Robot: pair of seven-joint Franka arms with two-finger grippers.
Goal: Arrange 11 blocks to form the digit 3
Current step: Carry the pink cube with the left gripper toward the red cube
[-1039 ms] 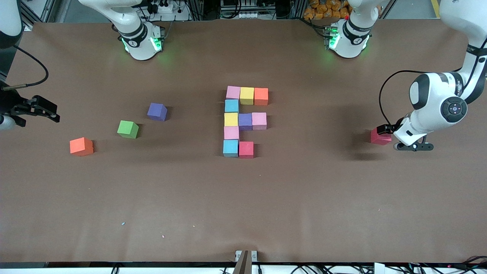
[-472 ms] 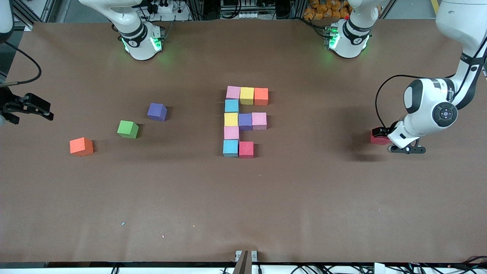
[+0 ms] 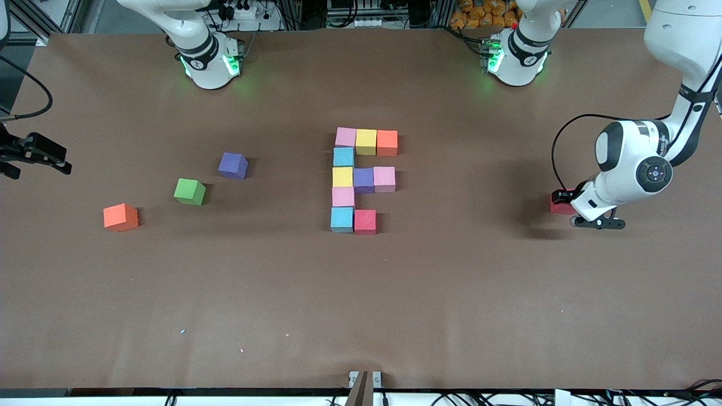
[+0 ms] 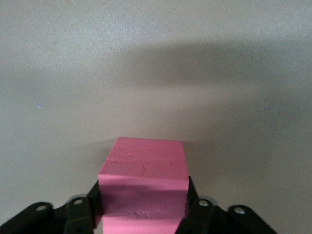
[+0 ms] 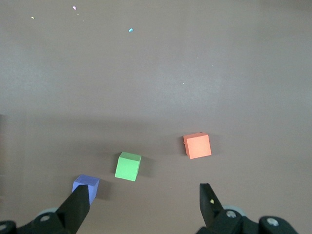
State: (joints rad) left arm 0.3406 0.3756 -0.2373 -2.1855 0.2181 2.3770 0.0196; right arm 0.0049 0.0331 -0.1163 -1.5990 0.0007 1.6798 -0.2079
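Note:
The unfinished digit 3 [image 3: 361, 179] lies mid-table as a column of five blocks with side bars: pink, yellow and orange farthest from the front camera, purple and pink in the middle, blue and red nearest. A loose red block [image 3: 558, 205] sits on the table toward the left arm's end. My left gripper [image 3: 566, 205] is down on it. In the left wrist view the black fingers [image 4: 92, 204] are closing on both sides of this block [image 4: 145, 165]. My right gripper [image 3: 56, 160] waits open over the table edge at the right arm's end, and in its own wrist view this gripper [image 5: 143, 191] holds nothing.
Three loose cubes lie toward the right arm's end: a purple cube [image 3: 233, 165], a green cube [image 3: 189, 191] and an orange cube [image 3: 120, 217]. The right wrist view shows the same orange cube [image 5: 197, 146], green cube [image 5: 127, 166] and purple cube [image 5: 86, 185].
My left gripper has settled lower around the red block and its fingers have come in toward its sides. My right gripper has drawn back toward the table's end.

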